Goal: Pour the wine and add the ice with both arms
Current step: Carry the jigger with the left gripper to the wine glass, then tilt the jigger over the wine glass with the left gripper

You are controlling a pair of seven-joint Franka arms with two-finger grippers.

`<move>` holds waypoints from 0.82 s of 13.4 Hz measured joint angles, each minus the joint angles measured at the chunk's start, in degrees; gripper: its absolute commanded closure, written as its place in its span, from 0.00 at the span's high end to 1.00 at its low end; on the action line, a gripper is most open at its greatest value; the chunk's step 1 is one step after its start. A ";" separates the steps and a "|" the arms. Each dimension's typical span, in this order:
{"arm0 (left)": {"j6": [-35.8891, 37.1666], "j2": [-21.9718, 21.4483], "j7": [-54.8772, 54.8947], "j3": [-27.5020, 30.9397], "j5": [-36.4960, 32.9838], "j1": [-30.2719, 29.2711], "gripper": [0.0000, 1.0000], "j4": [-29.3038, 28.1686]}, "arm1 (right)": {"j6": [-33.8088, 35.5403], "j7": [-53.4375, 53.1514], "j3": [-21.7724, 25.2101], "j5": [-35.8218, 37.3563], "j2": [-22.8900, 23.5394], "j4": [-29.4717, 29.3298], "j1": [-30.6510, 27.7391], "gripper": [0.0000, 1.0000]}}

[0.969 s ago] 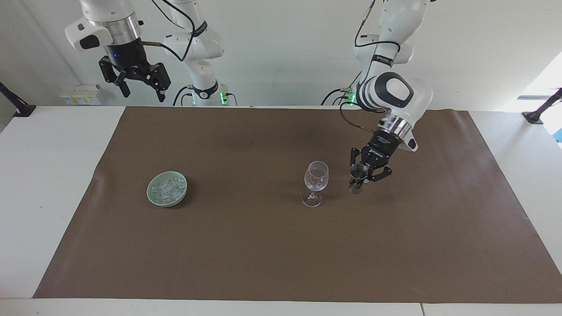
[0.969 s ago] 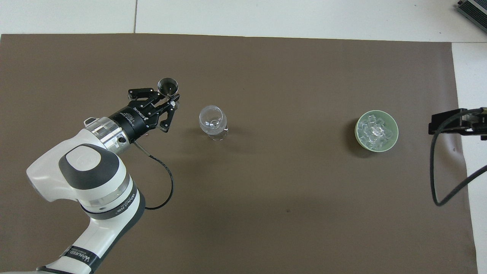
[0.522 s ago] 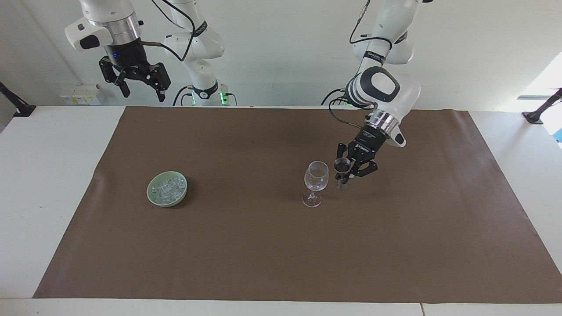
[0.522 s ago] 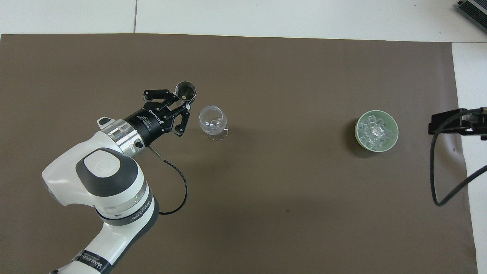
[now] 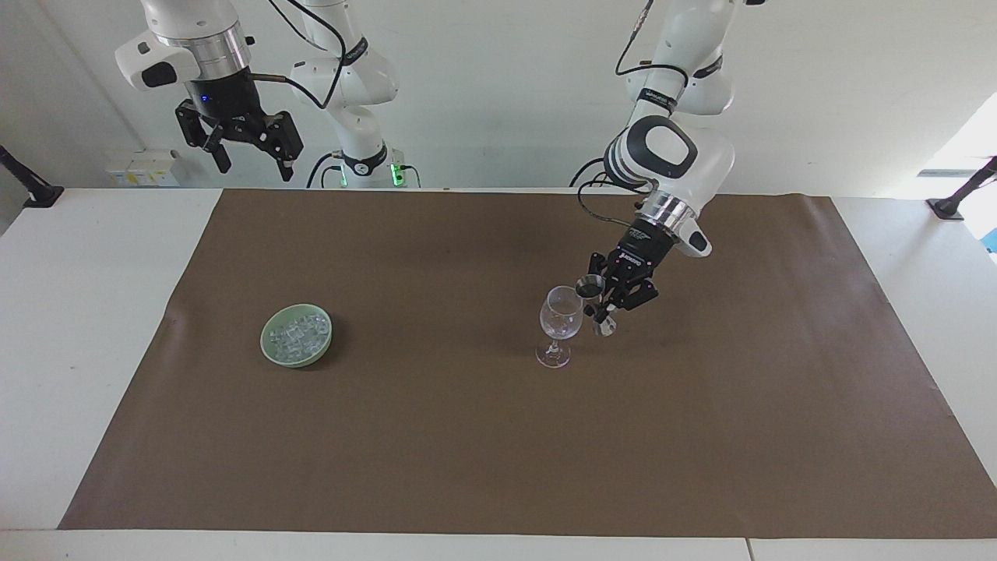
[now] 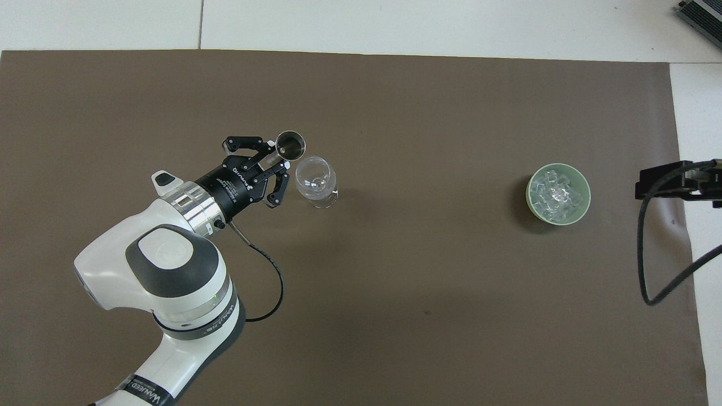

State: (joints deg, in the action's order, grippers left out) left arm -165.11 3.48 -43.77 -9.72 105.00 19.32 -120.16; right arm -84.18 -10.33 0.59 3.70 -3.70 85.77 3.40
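Just beside the wine glass (image 5: 561,315) rim, I have my left end effector (image 5: 604,300) clenched on the jigger (image 5: 590,287), which I judge needs tipping next, while my right end effector (image 5: 248,149) waits spread above the tabletop (image 5: 93,327).

A brown sheet (image 5: 467,436) covered most of the white table (image 5: 86,327), bare tabletop showing at both ends. The sheet's edge was slightly crumpled toward the right arm's end. A black clamp bracket (image 5: 29,185) sat at that end of the table, and another (image 5: 960,195) at the left arm's end. Pale boxes (image 5: 144,167) stood against the wall. A grey device (image 6: 702,14) was only partly in view.
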 measured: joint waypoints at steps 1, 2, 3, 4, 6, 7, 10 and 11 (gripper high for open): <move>-0.01 0.01 1.57 0.00 0.00 0.00 0.00 0.00 | 0.00 0.00 0.00 0.00 0.00 0.00 0.00 1.00; -0.01 0.03 3.11 0.00 0.00 0.00 0.00 0.00 | 0.00 0.00 0.00 0.00 0.00 0.00 0.00 1.00; -0.02 0.04 4.91 0.00 0.00 0.00 0.00 -0.03 | 0.00 0.00 0.00 0.00 0.00 0.00 0.00 1.00; -0.02 0.05 6.71 -0.01 0.00 0.00 0.00 -0.06 | 0.00 0.00 0.00 0.00 0.00 0.00 0.00 1.00; -0.05 0.06 10.04 -0.05 0.00 0.10 0.00 -0.10 | 0.00 0.00 0.00 0.00 0.00 0.00 0.00 1.00; -0.28 0.07 11.52 -0.06 0.00 0.23 0.00 -0.10 | 0.00 0.00 0.00 0.00 0.00 0.00 0.00 1.00; -1.96 0.13 15.59 -0.06 0.00 1.13 0.00 -0.13 | 0.00 0.00 0.00 0.00 0.00 0.00 0.00 1.00; -2.34 0.14 16.52 -0.05 0.00 1.40 0.00 -0.13 | 0.00 0.00 0.00 0.00 0.00 0.00 0.00 1.00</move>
State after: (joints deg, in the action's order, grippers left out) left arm -167.45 3.62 -27.25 -9.77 105.00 20.72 -120.30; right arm -84.18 -10.33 0.59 3.70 -3.70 85.77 3.40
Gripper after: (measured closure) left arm 0.784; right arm 0.000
